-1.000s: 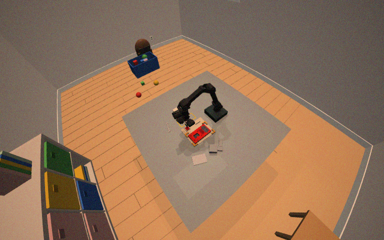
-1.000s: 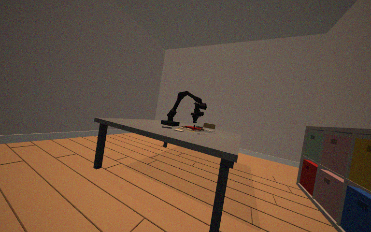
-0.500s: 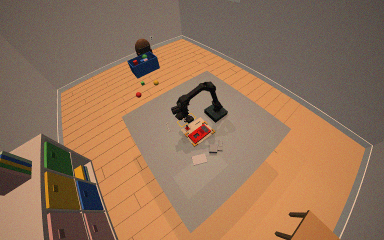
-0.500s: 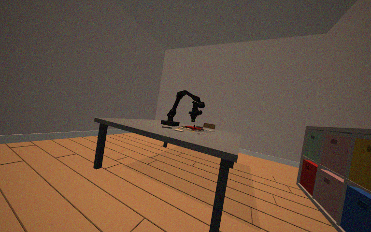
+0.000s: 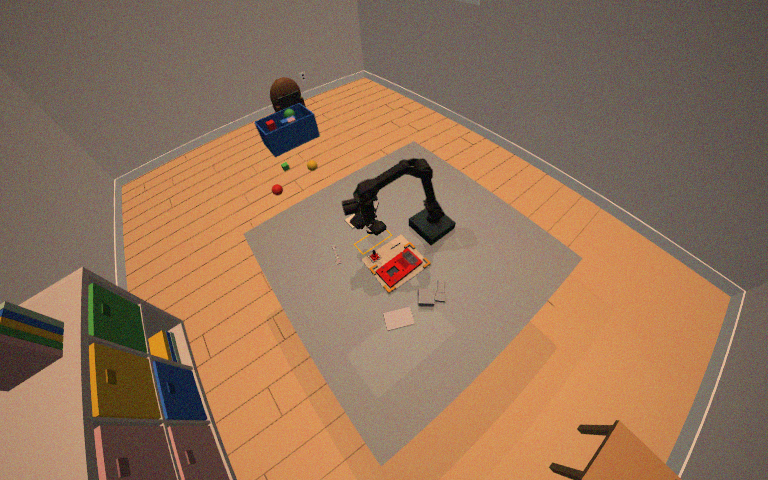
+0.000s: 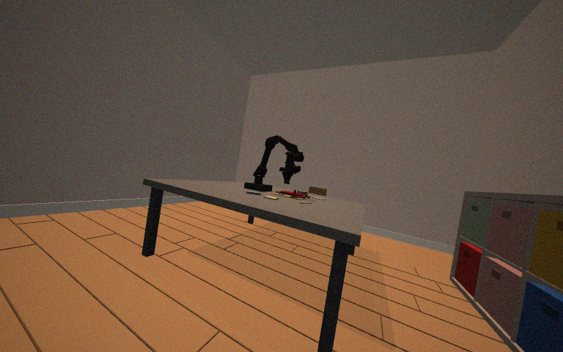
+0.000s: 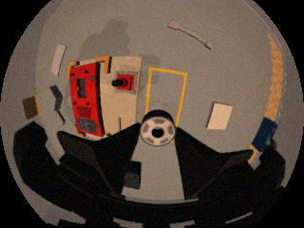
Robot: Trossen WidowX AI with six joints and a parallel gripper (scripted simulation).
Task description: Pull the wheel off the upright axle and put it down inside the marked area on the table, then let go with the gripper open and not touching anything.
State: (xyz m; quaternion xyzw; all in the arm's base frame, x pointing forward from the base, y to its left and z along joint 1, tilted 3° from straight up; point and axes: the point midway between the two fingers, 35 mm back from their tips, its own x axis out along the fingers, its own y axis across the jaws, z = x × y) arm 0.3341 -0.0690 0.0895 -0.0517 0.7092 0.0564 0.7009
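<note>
Here, we see the gripper [image 5: 375, 230] [image 6: 286, 182] [image 7: 158, 128] clamped on the wheel [image 7: 158, 125], which lies between the fingertips, its hub hole facing the wrist camera. The wheel is off the upright axle [image 5: 373, 253] [image 6: 295, 191] [image 7: 119, 83] and held above the table [image 5: 407, 362] [image 6: 323, 211] [image 7: 199, 71]. The governing relation is lateral: in the wrist view, the marked area [image 5: 363, 251] [image 7: 166, 70] extends upward from behind the wheel — its long sides running roughly up the view — with the axle to its left. We judge that a short shift toward the outline's middle, then a level descent, should precede release.
</note>
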